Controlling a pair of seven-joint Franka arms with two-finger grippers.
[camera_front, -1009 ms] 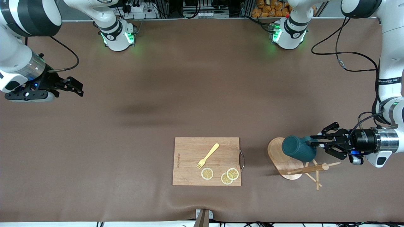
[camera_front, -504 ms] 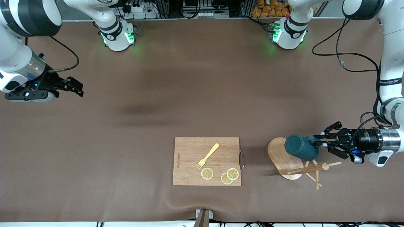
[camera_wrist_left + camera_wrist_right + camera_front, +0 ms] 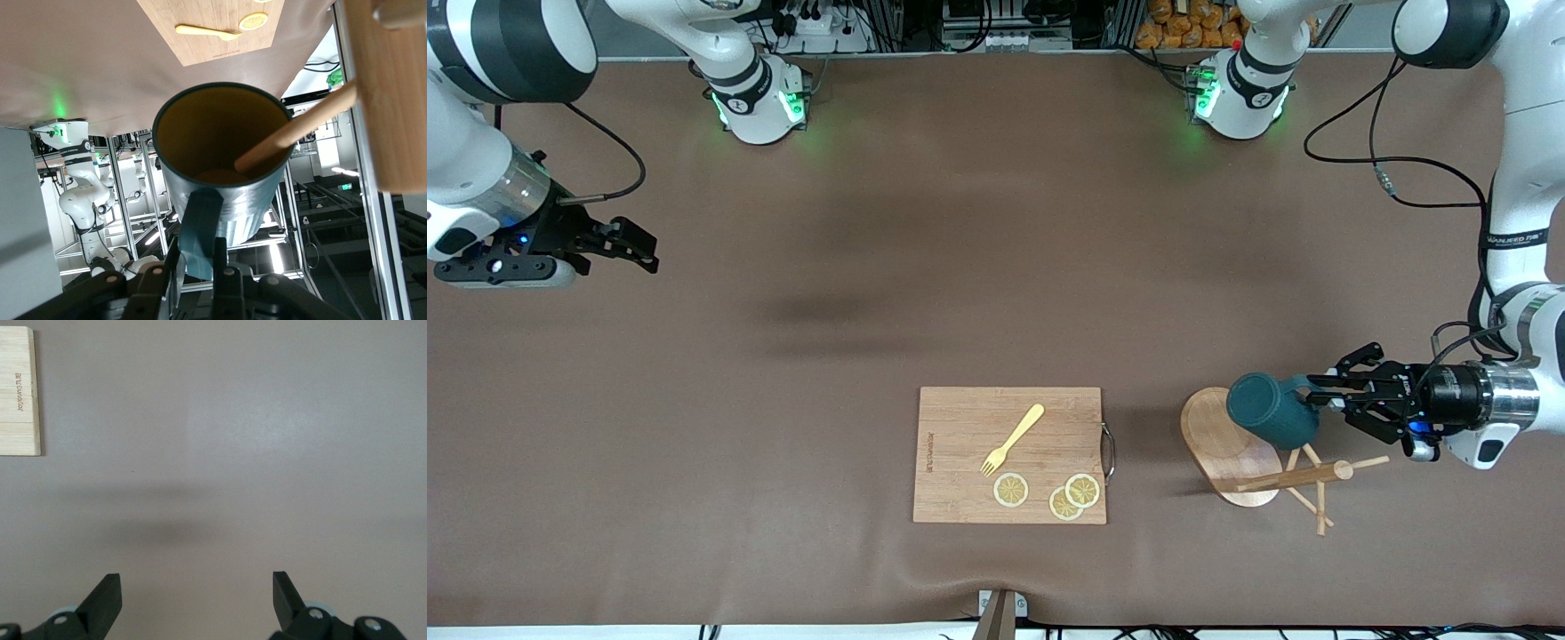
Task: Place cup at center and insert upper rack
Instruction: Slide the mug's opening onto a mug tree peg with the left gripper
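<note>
Cup first: the dark teal ribbed mug hangs tipped on its side over the upper rack, held by its loop handle between the closed fingers of the left gripper, which reaches in from the left arm's end of the counter. In the left wrist view the cup shows its yellowish-tan inside, with one thin peg of the rack reaching into its mouth, and the fingers pinched on the handle's sides. The rack stands upright on the brown mat, its oval bamboo base lying flat and its post rising from it with the dowel pegs up in the air, slightly nearer the front camera than the cup. A rectangular wooden cutting board sits beside the rack toward the middle of the counter, carrying a yellow fork and three lemon slices; the slices lie nearer the front camera than the fork. The right gripper waits over bare mat at the right arm's end, well apart from everything, its fingers spread wide and holding nothing; a corner of the cutting board shows in its wrist view.
</note>
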